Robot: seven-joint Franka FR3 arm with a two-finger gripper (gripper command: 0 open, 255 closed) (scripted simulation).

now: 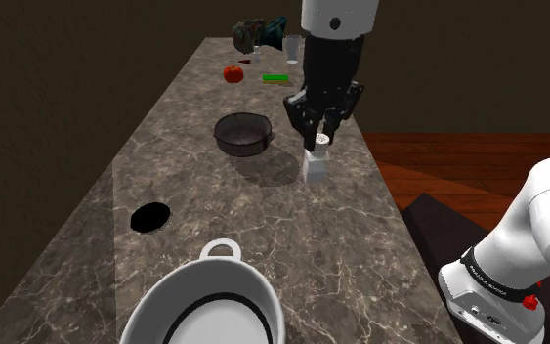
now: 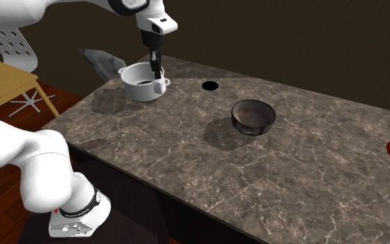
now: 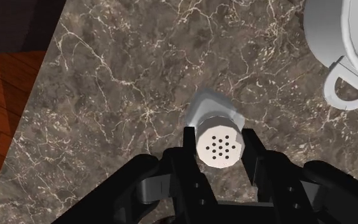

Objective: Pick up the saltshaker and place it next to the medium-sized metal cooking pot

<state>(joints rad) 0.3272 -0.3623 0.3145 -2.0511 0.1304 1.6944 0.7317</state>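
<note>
Wrist view shows the gripper closed snugly on the holed cap of the saltshaker, which hangs above the counter. I'd carry it over and keep it upright, then lower it just beside the dark pot.

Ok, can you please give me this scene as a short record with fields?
surface: marble counter
tool: pointing down, shut on the shaker's cap
shaker: white, upright, near the counter's edge
dark pot: apart from the shaker, toward the shoulder view's left
white pot: at the shoulder view's bottom edge
tomato: far end of the counter
</note>
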